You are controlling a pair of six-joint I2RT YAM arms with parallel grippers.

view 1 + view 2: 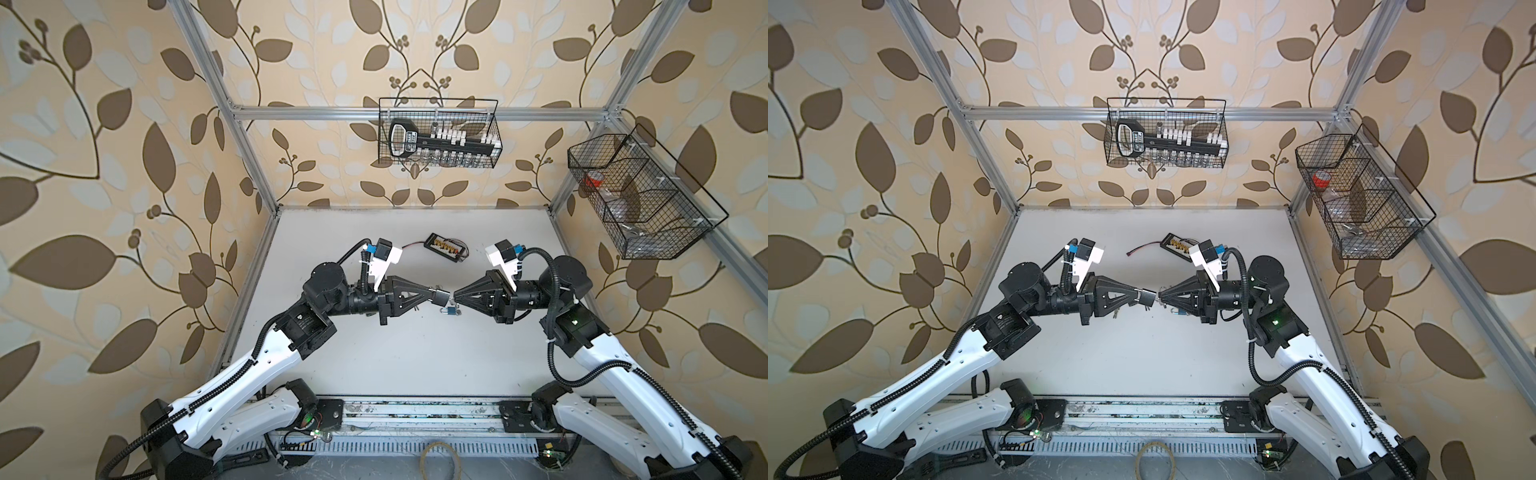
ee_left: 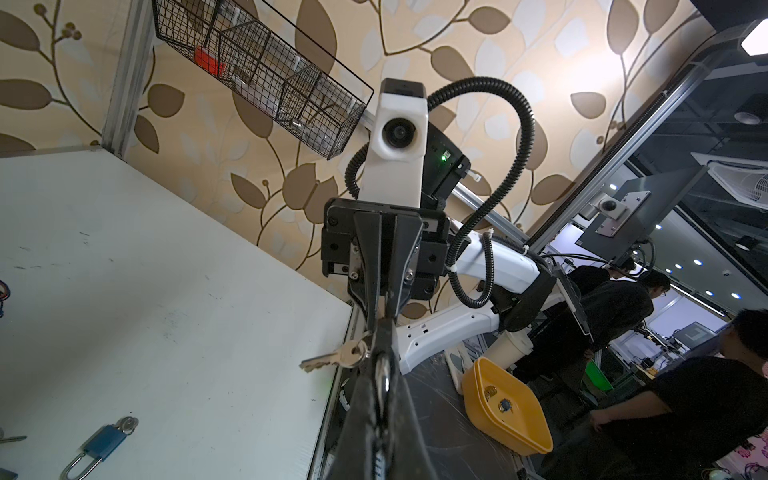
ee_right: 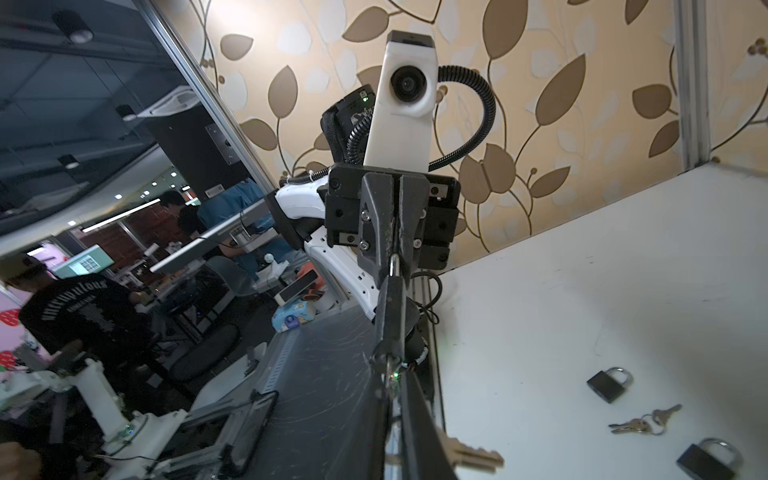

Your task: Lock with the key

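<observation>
black padlock [image 1: 441,296]: keyhole hidden | blue padlock [image 2: 102,442]: shackle clipped by edge | key [image 3: 478,457]: blurred

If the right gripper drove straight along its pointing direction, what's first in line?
The black padlock held in the left gripper, directly ahead of the right gripper; they look nearly touching, depth unclear.

Leaf-patterned beige wallpaper [image 1: 124,166] surrounds the white bench [image 1: 415,365]. Above its far edge, a wire basket [image 1: 465,118] hangs from an aluminium rail [image 1: 316,112].
</observation>
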